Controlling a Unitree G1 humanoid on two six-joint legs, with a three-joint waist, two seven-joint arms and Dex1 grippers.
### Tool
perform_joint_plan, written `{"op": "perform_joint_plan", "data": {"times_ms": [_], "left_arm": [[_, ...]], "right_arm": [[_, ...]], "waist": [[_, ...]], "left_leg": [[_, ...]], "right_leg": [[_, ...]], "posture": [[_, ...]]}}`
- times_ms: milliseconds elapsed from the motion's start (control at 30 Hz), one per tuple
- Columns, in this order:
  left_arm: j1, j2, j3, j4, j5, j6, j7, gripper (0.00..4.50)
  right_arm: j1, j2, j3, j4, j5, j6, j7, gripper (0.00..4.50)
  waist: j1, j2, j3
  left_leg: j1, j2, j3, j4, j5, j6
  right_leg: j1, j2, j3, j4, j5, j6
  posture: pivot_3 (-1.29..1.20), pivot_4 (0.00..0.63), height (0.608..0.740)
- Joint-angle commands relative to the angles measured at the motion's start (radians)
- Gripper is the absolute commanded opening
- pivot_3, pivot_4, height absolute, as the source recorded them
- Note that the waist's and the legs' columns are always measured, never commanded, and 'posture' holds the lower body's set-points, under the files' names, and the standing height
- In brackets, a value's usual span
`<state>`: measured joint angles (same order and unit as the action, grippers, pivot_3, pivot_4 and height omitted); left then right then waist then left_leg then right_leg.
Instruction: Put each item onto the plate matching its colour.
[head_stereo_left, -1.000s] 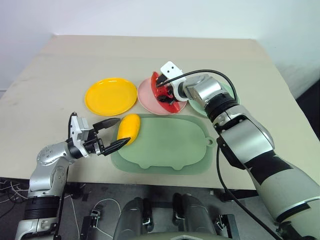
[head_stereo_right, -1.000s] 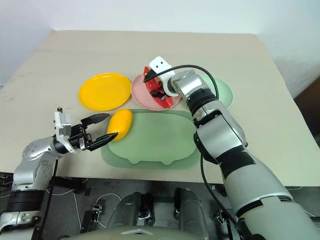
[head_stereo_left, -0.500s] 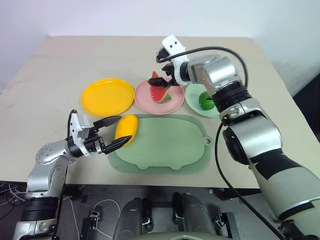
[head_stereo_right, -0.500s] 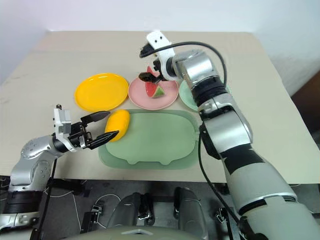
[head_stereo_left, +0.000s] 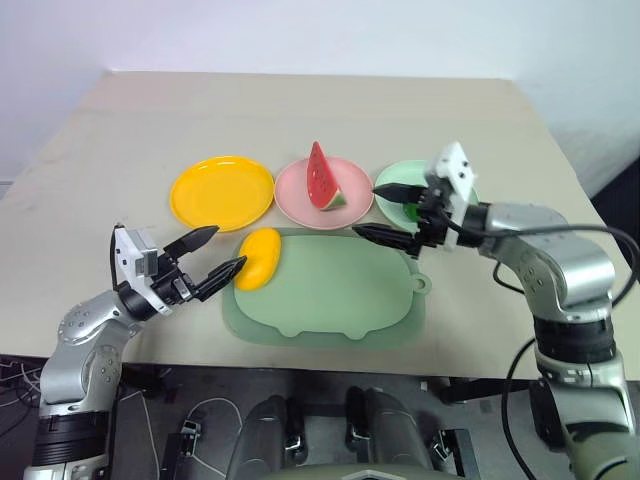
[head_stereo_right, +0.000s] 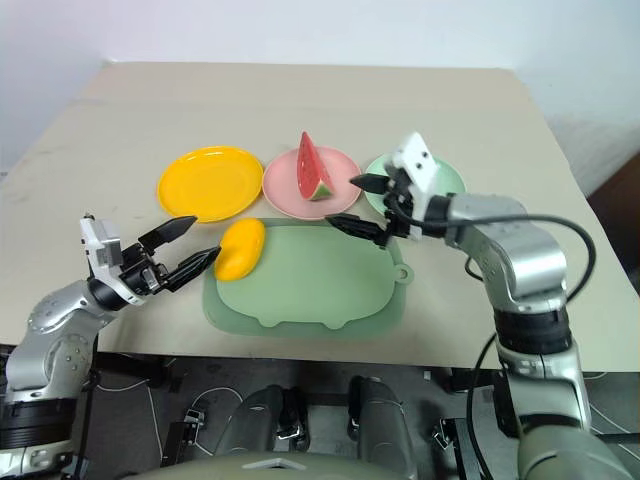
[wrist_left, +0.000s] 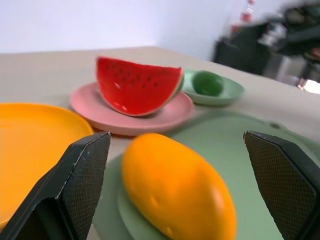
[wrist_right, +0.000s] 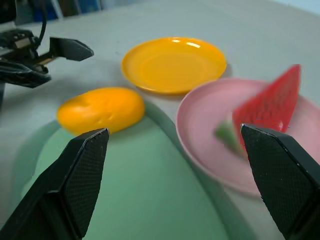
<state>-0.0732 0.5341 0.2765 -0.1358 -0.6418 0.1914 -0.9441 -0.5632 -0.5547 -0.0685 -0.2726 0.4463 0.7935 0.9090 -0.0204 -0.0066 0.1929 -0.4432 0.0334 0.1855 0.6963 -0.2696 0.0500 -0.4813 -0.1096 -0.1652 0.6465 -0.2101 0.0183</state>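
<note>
On the beige desk (head_stereo_left: 120, 150) the red watermelon wedge (head_stereo_left: 321, 178) stood on the pink plate (head_stereo_left: 295, 203) and the small green fruit (wrist_left: 208, 83) on the pale green plate (wrist_left: 235, 91), while the yellow oval mango (head_stereo_left: 258, 258) lay on the green mat (head_stereo_left: 340, 300) just ahead of the open, empty left hand (head_stereo_left: 211, 254), its yellow plate (head_stereo_left: 221, 192) bare, and the right hand (head_stereo_left: 390, 211) hovered open, empty.

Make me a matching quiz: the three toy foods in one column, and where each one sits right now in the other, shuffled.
Things:
1. mango
2. watermelon wedge
3. green fruit

Places:
A. on the pink plate
B. on the green plate
C. on the pale green mat, near its edge toward the yellow plate

Pairs: 1-C, 2-A, 3-B
</note>
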Motion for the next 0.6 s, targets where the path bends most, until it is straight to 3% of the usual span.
{"op": "perform_joint_plan", "data": {"times_ms": [33, 367, 600], "left_arm": [[0.028, 0.0, 0.035, -0.068, -0.015, 0.006, 0.041, 4.5], [0.07, 0.017, 0.048, -0.14, 0.034, 0.04, 0.186, 4.5], [0.091, 0.074, 0.073, -0.282, -0.06, 0.228, 0.269, 4.5]], "right_arm": [[0.047, -0.017, -0.053, -0.045, 0.055, -0.04, 0.008, 4.48], [0.056, 0.034, -0.037, -0.027, 0.085, -0.102, -0.061, 4.48], [0.029, 0.018, -0.025, -0.007, 0.1, -0.116, -0.052, 4.48]], "waist": [[0.002, 0.0, 0.0], [0.007, 0.0, 0.0], [0.008, 0.0, 0.0]], "left_leg": [[0.0, 0.0, 0.0, 0.0, 0.0, 0.0], [0.0, 0.0, -0.001, 0.0, -0.001, 0.001], [0.0, 0.0, -0.001, 0.0, -0.001, 0.001]], "right_leg": [[0.0, 0.0, 0.0, 0.0, 0.0, 0.0], [0.0, 0.0, 0.0, -0.001, 0.0, -0.001], [0.0, 0.0, 0.0, -0.001, 0.0, -0.003]], "posture": [[0.0, 0.15, 0.696], [0.0, 0.15, 0.696], [0.0, 0.15, 0.696]]}}
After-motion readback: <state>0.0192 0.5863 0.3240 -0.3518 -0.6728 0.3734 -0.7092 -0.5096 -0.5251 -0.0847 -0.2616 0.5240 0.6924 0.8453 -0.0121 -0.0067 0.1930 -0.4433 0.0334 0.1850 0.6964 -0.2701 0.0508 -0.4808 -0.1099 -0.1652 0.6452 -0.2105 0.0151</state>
